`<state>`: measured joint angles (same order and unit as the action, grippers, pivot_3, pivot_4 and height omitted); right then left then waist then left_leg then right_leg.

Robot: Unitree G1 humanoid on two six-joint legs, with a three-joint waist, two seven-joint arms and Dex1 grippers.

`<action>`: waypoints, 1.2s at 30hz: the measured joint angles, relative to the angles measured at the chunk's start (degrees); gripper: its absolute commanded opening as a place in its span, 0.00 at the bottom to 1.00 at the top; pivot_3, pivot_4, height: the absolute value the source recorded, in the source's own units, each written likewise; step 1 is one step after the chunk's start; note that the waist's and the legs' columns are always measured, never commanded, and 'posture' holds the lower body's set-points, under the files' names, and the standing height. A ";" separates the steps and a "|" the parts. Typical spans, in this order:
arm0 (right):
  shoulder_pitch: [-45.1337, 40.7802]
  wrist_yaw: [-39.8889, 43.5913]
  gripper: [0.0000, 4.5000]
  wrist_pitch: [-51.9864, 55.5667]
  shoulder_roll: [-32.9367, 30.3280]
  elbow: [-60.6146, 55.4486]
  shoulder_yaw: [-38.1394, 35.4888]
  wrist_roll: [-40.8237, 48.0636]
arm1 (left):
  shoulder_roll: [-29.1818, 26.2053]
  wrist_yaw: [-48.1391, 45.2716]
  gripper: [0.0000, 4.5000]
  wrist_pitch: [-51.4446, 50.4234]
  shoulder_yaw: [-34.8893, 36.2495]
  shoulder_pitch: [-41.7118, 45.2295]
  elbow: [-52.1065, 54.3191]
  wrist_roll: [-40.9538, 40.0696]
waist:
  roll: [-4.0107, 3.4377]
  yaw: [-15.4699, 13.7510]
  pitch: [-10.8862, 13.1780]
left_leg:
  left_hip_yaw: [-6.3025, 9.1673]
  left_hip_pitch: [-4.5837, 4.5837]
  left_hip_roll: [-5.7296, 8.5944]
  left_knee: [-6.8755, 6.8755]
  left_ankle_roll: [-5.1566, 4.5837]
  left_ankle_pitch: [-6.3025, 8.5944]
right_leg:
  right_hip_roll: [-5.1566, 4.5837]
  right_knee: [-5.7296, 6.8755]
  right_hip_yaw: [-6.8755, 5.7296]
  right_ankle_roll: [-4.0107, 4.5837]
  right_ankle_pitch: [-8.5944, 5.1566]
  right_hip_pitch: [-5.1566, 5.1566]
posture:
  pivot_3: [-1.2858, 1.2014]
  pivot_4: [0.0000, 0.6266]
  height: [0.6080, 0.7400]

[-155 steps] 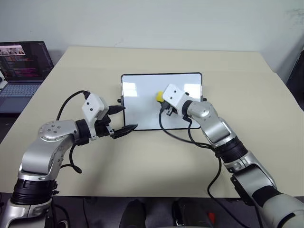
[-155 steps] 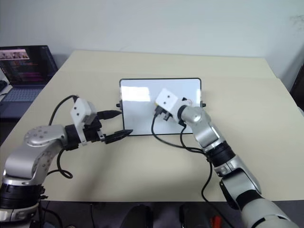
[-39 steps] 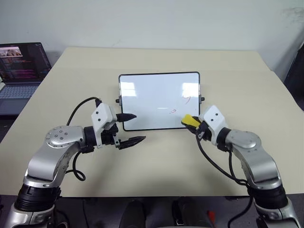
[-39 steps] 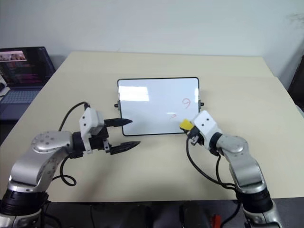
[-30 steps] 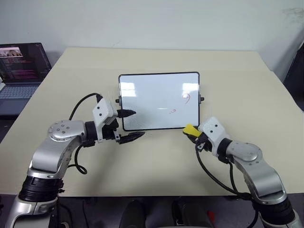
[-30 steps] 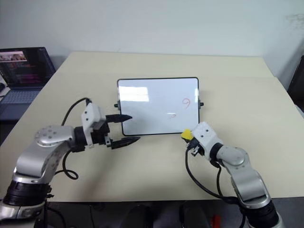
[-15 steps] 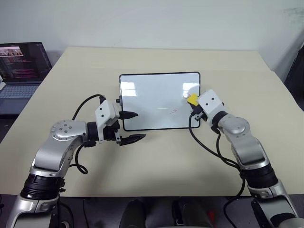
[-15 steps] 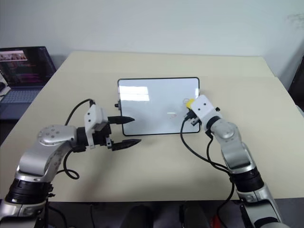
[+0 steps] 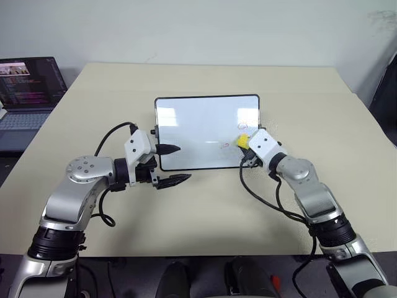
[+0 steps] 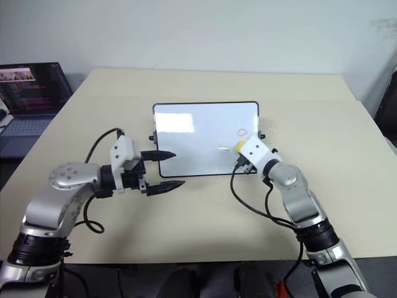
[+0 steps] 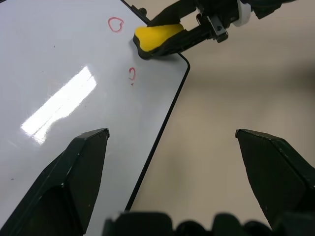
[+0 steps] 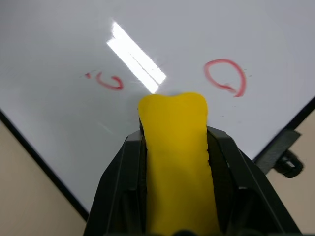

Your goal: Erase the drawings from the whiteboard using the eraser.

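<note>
Beige surface (image 9: 205,205) lies bare along its near edge. Left tool (image 9: 170,165), fingers apart, hovers at the near left corner of the glossy black-framed whiteboard (image 9: 198,127). Right tool (image 9: 244,149) clamps the yellow block eraser (image 9: 242,142) over the board's right edge, beside two red scribble drawings (image 12: 224,77).

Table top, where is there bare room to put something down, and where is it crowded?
Bare table runs in front of the whiteboard, between the two arms, along the far edge behind the board, and right of the right gripper. It is crowded at the board's right end, around the eraser and red drawings, and at its left end by the left gripper.
</note>
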<state>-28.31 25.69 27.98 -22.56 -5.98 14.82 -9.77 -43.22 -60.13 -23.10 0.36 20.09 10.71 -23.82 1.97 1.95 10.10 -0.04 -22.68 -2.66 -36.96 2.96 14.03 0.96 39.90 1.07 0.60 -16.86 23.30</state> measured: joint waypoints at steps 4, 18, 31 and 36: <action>-2.13 -3.95 0.29 -1.85 0.71 2.56 -0.71 -1.26 | 0.00 0.04 1.00 -0.12 0.03 -0.54 0.16 -0.04 | 0.00 -0.04 0.00 | 0.00 0.01 0.00 -0.02 0.00 -0.01 | 0.00 0.04 0.00 -0.02 0.00 0.00 | 0.52 0.24 1.00; -4.67 -0.05 0.29 -2.45 1.28 4.51 0.52 -2.19 | -0.01 0.73 1.00 -0.27 0.07 -1.44 0.69 -0.32 | 0.00 -0.03 0.00 | 0.01 0.01 -0.02 0.01 0.00 0.00 | 0.01 0.02 -0.01 0.08 0.05 0.01 | 0.52 0.24 1.00; -9.68 -6.67 0.29 -6.24 2.75 10.32 -2.22 -4.76 | -0.03 0.94 1.00 -0.55 0.36 -2.50 1.81 -0.64 | -0.01 -0.15 0.00 | 0.01 -0.05 -0.02 0.02 0.00 0.00 | -0.01 -0.02 0.00 0.13 0.07 0.02 | 0.52 0.24 1.00; -7.14 0.70 0.29 -3.64 0.72 7.01 -0.21 -4.22 | -0.03 1.01 1.00 -0.61 0.37 -2.51 2.12 -0.74 | 0.03 -0.09 -0.03 | 0.01 0.01 -0.04 0.01 0.00 0.00 | -0.01 0.01 0.00 0.12 0.06 -0.01 | 0.52 0.24 1.00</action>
<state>-35.45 26.40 24.34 -21.85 1.03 14.61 -13.99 -43.24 -59.12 -23.71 0.73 17.58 12.83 -24.55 2.00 1.86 10.08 -0.02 -22.67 -2.70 -36.95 2.96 14.03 0.95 39.91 1.07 0.72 -16.80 23.29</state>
